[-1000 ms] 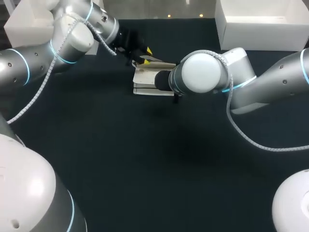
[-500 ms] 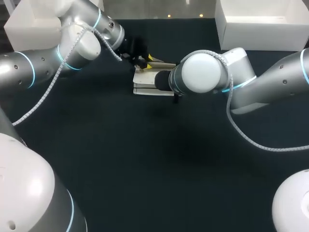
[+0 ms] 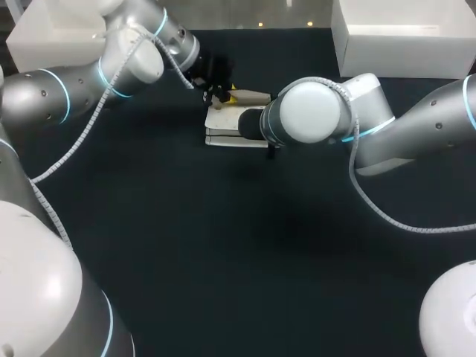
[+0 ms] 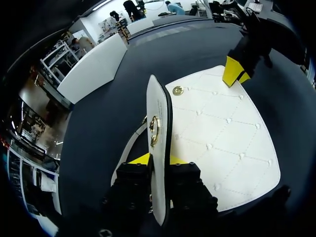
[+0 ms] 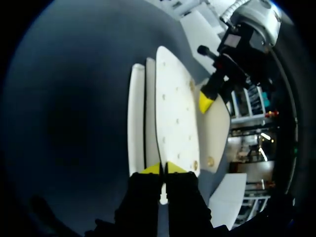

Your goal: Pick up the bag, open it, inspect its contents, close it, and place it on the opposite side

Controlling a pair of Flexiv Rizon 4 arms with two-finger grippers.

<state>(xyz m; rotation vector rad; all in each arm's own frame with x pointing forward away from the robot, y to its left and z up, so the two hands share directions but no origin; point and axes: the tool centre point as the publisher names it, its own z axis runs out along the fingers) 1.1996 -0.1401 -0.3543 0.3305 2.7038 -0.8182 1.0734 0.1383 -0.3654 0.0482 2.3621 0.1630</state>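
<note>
One dark table (image 3: pixel 223 260) carries everything; the left gripper (image 4: pixel 158 159) is clamped narrow on the flap (image 4: pixel 157 123), which stands upright between its fingers; the white quilted bag (image 4: pixel 222 143) lies flat beside and ahead of it; the right gripper (image 5: pixel 163 169) pinches the bag's opposite edge; one white bin (image 3: pixel 52 37) stands well behind the left gripper, another white bin (image 3: pixel 401 33) well behind the right.

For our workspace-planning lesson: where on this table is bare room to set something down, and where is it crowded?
Free: the wide table stretch on the robot's side of the bag, between left arm and right arm. Crowded: at the bag, where the left tool and right tool grip it.
</note>
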